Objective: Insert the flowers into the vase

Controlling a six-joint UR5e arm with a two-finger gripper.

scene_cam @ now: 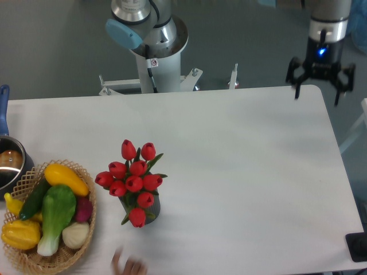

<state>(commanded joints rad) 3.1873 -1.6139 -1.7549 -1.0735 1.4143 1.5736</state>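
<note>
The flowers (133, 179), a bunch of red tulips with green stems and leaves, stand in the vase (153, 208), a small dark grey vase mostly hidden under the blooms, on the white table left of centre. My gripper (316, 86) hangs at the far right back corner of the table, far from the flowers. Its fingers are spread and hold nothing.
A wicker basket (57, 260) with yellow, green and purple toy vegetables stands at the front left. A metal pot (8, 163) with a blue handle is at the left edge. A human hand (128, 266) shows at the front edge. The arm's base (155, 54) stands behind the table.
</note>
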